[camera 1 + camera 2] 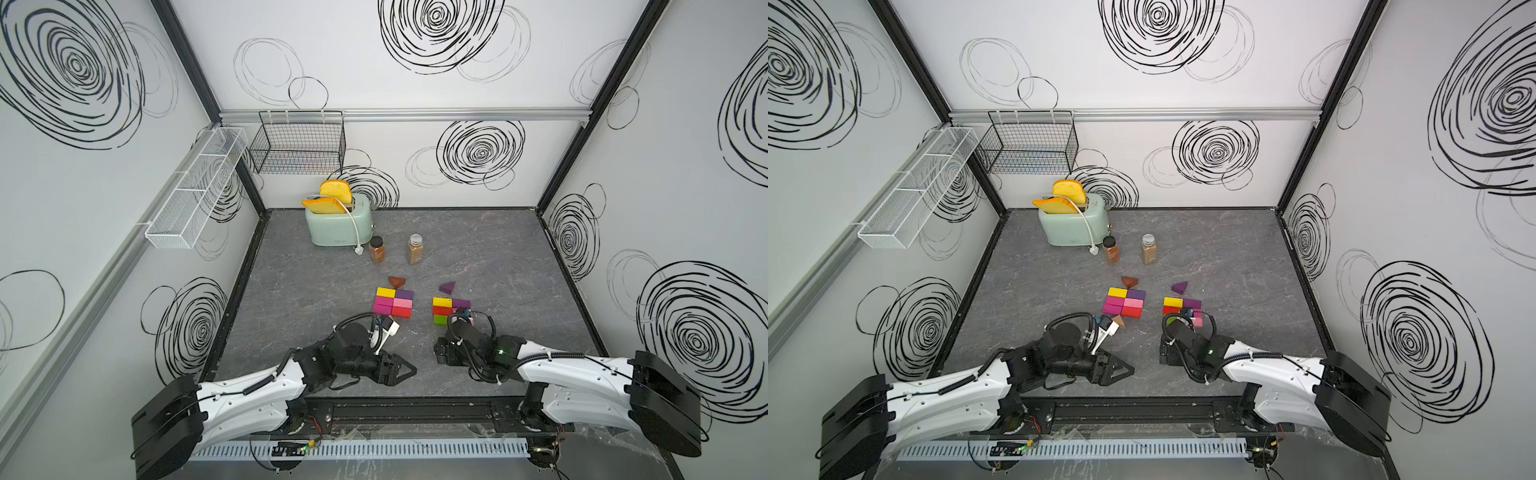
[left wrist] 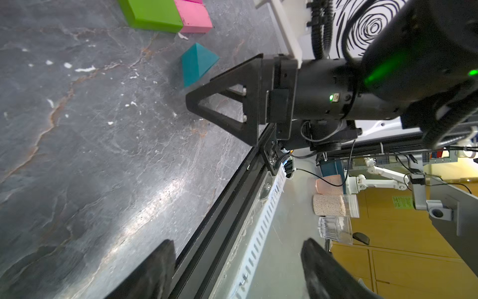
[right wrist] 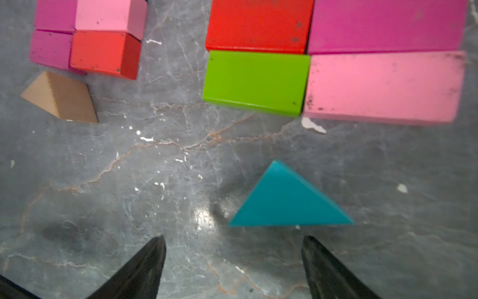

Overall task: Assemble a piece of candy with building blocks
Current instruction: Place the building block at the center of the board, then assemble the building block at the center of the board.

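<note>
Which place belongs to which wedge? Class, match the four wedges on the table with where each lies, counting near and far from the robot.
Wedges:
1 teal wedge
2 tan wedge
3 purple wedge
4 brown wedge

Places:
A beyond the left group
B beyond the right group
C near side of the left group
D near side of the right group, before the open right pincer

Pairs: 1-D; 2-C; 3-B; 4-A
</note>
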You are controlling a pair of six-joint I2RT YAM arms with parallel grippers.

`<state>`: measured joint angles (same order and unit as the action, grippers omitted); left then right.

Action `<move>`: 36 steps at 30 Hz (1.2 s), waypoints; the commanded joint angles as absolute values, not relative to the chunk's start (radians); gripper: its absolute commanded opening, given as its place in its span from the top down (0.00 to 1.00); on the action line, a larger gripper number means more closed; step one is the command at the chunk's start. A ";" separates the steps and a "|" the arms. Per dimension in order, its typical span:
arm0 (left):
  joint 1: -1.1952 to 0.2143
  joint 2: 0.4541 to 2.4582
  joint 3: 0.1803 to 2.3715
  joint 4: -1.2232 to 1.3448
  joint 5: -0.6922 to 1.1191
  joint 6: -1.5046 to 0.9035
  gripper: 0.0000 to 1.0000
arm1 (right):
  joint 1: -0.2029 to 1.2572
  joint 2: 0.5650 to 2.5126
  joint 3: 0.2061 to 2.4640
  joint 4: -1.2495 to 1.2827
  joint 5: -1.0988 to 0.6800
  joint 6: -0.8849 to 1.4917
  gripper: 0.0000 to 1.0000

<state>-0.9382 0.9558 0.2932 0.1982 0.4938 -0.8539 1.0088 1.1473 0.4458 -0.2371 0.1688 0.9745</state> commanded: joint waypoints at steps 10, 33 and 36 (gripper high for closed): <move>-0.900 0.979 0.290 0.233 0.485 -0.873 0.19 | 0.981 1.203 0.414 -0.078 0.090 0.939 0.14; -0.897 1.016 0.292 0.261 0.495 -0.877 0.19 | 0.985 1.180 0.455 -0.161 0.117 0.903 0.13; -0.896 1.010 0.299 0.245 0.494 -0.870 0.19 | 1.059 1.115 0.575 -0.340 0.208 0.897 0.09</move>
